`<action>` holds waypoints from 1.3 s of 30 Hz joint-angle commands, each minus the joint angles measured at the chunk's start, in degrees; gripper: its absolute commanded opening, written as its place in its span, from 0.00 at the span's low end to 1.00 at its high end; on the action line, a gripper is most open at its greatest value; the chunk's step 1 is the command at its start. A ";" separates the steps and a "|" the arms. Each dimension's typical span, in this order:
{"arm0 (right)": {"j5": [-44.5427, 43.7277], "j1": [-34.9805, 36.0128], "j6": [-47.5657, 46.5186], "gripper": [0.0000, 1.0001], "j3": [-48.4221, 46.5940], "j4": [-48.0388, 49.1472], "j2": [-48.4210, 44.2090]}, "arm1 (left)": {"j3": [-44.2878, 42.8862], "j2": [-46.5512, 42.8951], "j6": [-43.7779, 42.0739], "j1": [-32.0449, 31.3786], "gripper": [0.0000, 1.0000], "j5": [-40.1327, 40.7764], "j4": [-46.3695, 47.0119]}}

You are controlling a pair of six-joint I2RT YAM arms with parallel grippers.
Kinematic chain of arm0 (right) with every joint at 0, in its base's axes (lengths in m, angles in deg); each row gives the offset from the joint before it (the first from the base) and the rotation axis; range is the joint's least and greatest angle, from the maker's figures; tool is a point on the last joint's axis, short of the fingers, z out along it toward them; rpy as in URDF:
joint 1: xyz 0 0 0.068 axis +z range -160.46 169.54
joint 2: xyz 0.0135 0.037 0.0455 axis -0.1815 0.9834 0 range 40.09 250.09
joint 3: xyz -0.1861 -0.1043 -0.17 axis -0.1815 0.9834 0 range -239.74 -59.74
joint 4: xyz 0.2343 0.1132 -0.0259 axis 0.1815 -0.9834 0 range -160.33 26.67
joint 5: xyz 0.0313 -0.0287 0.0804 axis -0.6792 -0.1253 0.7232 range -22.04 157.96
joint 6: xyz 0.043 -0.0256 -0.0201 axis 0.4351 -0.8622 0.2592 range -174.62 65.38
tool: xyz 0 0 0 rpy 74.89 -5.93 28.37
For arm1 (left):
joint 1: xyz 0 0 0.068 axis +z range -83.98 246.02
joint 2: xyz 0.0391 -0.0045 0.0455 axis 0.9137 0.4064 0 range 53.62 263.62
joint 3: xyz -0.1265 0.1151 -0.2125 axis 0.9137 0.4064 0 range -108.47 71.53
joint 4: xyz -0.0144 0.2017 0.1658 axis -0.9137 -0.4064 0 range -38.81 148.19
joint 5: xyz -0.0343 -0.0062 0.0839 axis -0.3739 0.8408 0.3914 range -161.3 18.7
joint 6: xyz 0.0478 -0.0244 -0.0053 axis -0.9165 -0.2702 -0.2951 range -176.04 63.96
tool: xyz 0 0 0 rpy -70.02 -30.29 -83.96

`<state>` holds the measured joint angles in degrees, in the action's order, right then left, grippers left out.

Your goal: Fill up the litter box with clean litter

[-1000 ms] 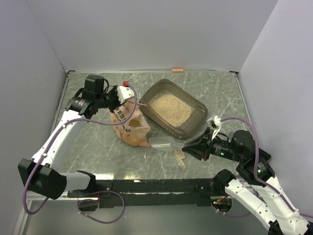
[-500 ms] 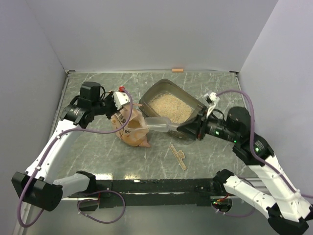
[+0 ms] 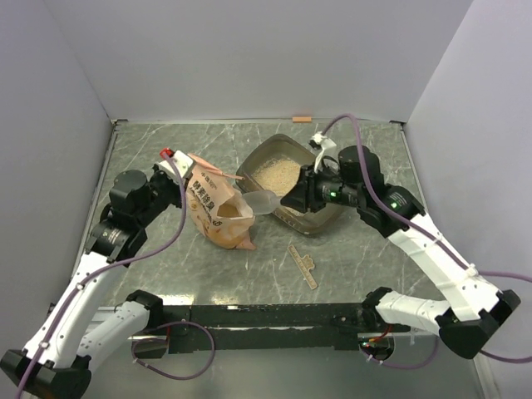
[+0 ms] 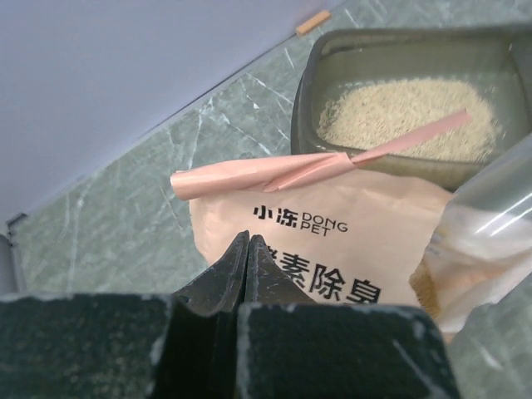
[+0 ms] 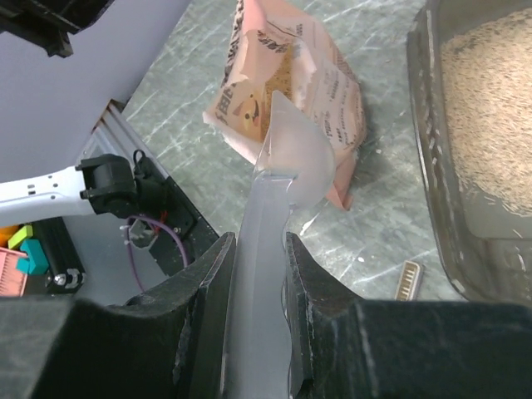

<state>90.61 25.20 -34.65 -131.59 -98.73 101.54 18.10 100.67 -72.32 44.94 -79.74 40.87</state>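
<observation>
Between your right pincer (image 5: 256, 283) fingers: one clear scoop (image 5: 291, 158), clamped by handle. Scoop bowl just ahead, at open mouth of one orange bag (image 5: 332, 91). Right of that pincer: one litter box (image 5: 424, 166) with beige litter (image 5: 499, 108) inside, and one tan strip (image 5: 407, 281) on table (image 5: 391, 224). Your left pincer (image 4: 247, 258): fingers pressed together, holding nothing, in front of bag.

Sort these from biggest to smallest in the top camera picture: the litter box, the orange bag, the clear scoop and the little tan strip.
1. litter box
2. orange bag
3. clear scoop, handle hidden
4. tan strip, long but thin
</observation>
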 commanded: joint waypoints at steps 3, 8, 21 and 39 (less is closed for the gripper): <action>-6.04 6.34 2.36 0.00 -8.72 -0.90 5.60 | 3.32 -3.89 13.80 -0.19 0.01 4.05 5.54; -7.96 9.51 5.87 0.00 -13.48 -3.36 13.67 | 7.37 -7.40 17.94 -0.19 0.01 3.09 6.77; -15.27 11.54 18.44 0.00 -27.43 -15.82 34.95 | 18.80 -20.33 27.17 -0.19 0.01 6.51 13.29; -7.02 6.35 16.95 0.00 -20.80 -29.05 33.30 | 18.45 -22.09 26.91 -3.35 0.01 5.81 10.99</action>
<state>81.96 32.04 -16.75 -158.96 -121.18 138.72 37.11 78.83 -45.80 42.01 -74.00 50.60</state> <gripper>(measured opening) 0.335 0.013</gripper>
